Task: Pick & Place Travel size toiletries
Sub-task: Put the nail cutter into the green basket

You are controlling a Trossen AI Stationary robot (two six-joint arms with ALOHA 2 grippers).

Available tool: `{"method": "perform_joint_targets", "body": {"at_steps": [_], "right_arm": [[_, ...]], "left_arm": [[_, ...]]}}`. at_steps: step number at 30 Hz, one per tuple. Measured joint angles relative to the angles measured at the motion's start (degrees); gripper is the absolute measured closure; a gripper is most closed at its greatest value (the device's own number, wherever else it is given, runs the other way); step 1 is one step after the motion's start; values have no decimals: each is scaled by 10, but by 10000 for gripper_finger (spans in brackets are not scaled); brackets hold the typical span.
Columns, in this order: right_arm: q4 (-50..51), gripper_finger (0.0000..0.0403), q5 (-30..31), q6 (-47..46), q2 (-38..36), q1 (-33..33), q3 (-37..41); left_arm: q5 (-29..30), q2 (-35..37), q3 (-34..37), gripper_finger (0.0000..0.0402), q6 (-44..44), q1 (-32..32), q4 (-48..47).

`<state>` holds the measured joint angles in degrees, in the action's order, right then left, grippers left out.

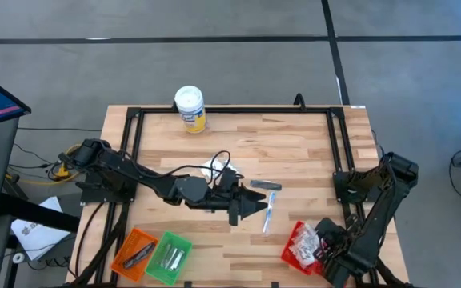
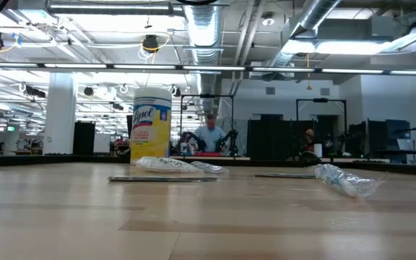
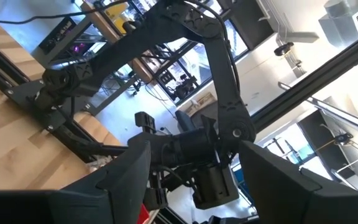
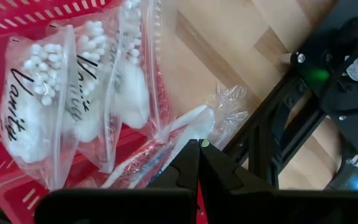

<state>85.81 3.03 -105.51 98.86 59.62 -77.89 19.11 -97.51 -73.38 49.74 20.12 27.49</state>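
My left gripper [image 1: 256,208] hangs open and level over the table's middle, with nothing between its fingers [image 3: 129,177]. Near it lie a grey stick [image 1: 266,185], a clear-wrapped stick [image 1: 269,216] and a white sachet [image 1: 213,168]. My right gripper [image 1: 317,248] points down over the red basket [image 1: 288,254] at the near right, fingers shut [image 4: 199,149]. In the basket lie clear bags of white swabs with black writing [image 4: 42,93]. A clear-wrapped white stick [image 4: 194,118] lies across the basket's rim, its crinkled end [image 4: 229,102] out over the wood. My right gripper comes from above with its shut fingertips right at the clear-wrapped white stick [image 4: 185,127] on the basket's rim. The fingers themselves hide the spot, so I cannot tell whether they pinch the wrapper, touch it or stand just above it.
A white-lidded yellow canister [image 1: 190,108] stands at the far edge. An orange basket [image 1: 134,250] and a green basket [image 1: 169,256] with items sit at the near left. A black frame [image 1: 338,144] borders the table.
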Motion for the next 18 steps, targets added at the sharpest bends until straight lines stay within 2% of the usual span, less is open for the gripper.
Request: {"method": "perform_joint_targets", "body": {"at_steps": [7,13,18], "right_arm": [[-1,403,7,0,-1,0,4],[-24,403,-49,-11,-1,5,50],[-51,403,-55,-45,-4,28,54]], "left_arm": [[0,0,0,160,0,0,0],[0,0,0,160,0,2,0],[0,0,0,160,2,3,0]]}}
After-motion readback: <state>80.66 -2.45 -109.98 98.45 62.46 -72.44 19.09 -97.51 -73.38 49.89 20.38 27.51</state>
